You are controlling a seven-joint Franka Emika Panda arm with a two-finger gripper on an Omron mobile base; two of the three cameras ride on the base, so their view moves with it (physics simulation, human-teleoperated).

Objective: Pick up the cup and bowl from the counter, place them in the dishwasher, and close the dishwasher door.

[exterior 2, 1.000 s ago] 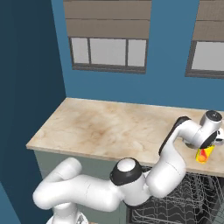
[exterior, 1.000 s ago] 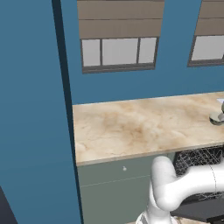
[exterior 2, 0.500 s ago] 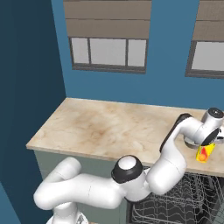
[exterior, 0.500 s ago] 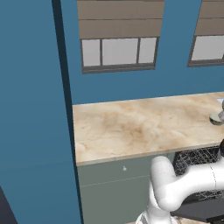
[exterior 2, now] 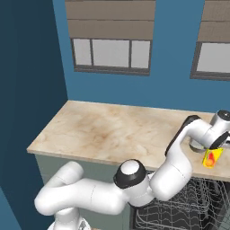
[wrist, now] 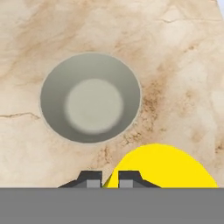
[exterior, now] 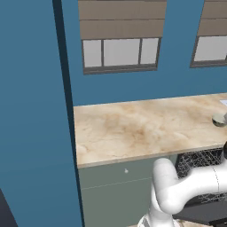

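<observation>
Hand view — claw now pinched on cup rim.

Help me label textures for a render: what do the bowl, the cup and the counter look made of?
Bowl: matte grey, ceramic or dull metal; no sharp highlights. Cup: flat bright yellow, likely plastic, with an orange-red graphic on its side. Counter: polished-looking beige marble, brown veining.

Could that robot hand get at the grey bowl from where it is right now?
Probably yes. The bowl sits open on the counter just beyond the gripper, with nothing over it. But the fingers look closed at the yellow cup's rim, so the cup seems to come first.
</observation>
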